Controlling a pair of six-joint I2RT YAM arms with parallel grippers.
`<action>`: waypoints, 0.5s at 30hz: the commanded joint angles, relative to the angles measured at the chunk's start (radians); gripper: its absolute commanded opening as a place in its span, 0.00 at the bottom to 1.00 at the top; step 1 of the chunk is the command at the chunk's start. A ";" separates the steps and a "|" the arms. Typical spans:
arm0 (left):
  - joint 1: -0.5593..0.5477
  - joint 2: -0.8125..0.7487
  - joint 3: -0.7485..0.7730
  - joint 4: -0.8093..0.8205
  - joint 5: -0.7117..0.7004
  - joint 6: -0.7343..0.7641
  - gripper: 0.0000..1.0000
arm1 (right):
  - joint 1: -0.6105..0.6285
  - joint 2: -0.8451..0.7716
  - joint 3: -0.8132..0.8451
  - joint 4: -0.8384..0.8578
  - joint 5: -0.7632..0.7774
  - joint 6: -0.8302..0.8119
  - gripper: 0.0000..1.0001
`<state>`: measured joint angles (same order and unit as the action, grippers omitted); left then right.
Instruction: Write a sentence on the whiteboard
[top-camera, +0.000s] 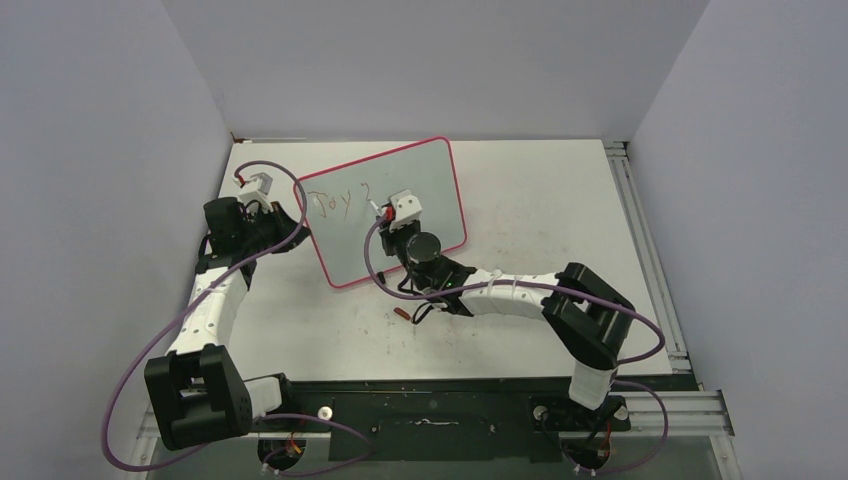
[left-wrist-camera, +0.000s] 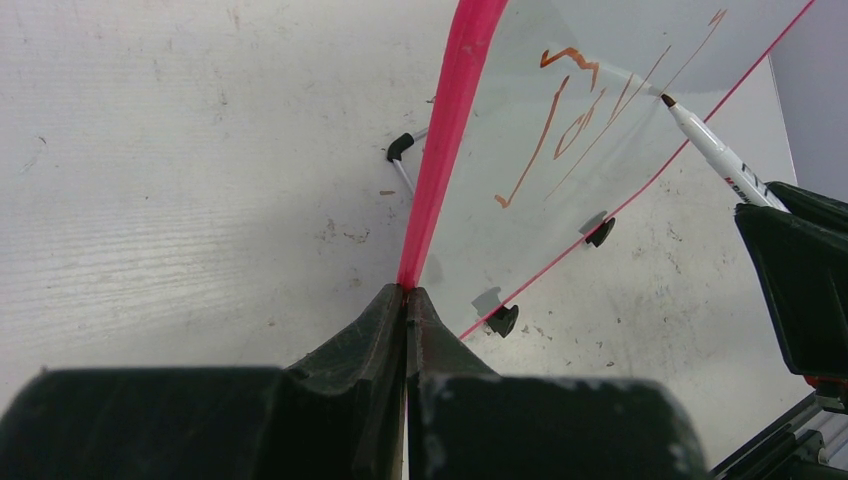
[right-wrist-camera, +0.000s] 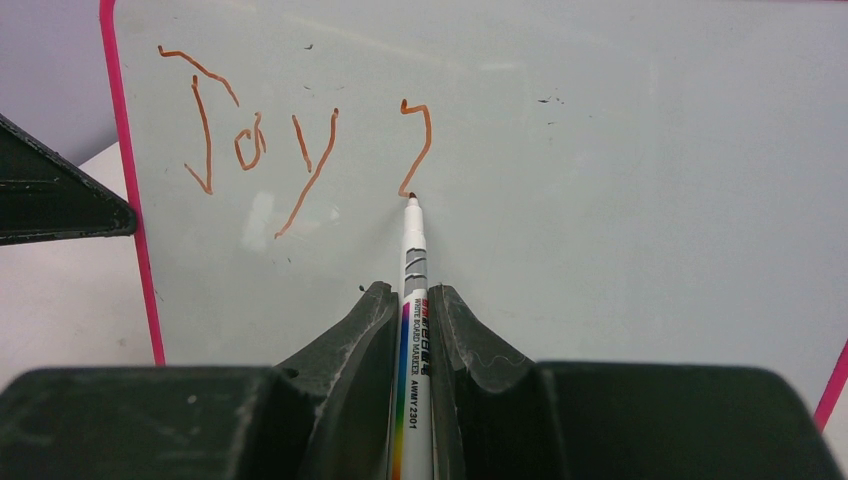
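The whiteboard (top-camera: 420, 190), white-grey with a pink-red frame, lies at an angle at the table's middle back. It also shows in the left wrist view (left-wrist-camera: 560, 110) and the right wrist view (right-wrist-camera: 600, 180). The sentence (top-camera: 335, 201) reads "Joy" plus one fresh stroke in reddish-brown; it shows in the right wrist view (right-wrist-camera: 255, 145) too. My left gripper (left-wrist-camera: 407, 295) is shut on the board's pink left edge (left-wrist-camera: 450, 120). My right gripper (right-wrist-camera: 412, 300) is shut on a white whiteboard marker (right-wrist-camera: 413, 300), its tip touching the board at the stroke's lower end.
A small reddish-brown marker cap (top-camera: 401, 314) lies on the tabletop near the right arm's forearm. Two black board feet (left-wrist-camera: 503, 319) show under the board's near edge. Grey walls close in the table on three sides.
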<state>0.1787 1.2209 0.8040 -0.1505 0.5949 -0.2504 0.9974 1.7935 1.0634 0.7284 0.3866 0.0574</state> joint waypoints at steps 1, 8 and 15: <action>-0.022 -0.020 0.031 -0.015 0.034 0.002 0.00 | -0.001 -0.085 -0.004 0.007 -0.009 -0.026 0.05; -0.022 -0.023 0.031 -0.020 0.027 0.002 0.00 | -0.004 -0.160 0.034 -0.058 -0.099 -0.019 0.05; -0.022 -0.016 0.035 -0.027 0.024 0.005 0.00 | -0.043 -0.140 0.091 -0.100 -0.153 -0.001 0.05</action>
<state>0.1734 1.2118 0.8047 -0.1619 0.5980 -0.2508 0.9798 1.6684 1.1011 0.6373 0.2787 0.0425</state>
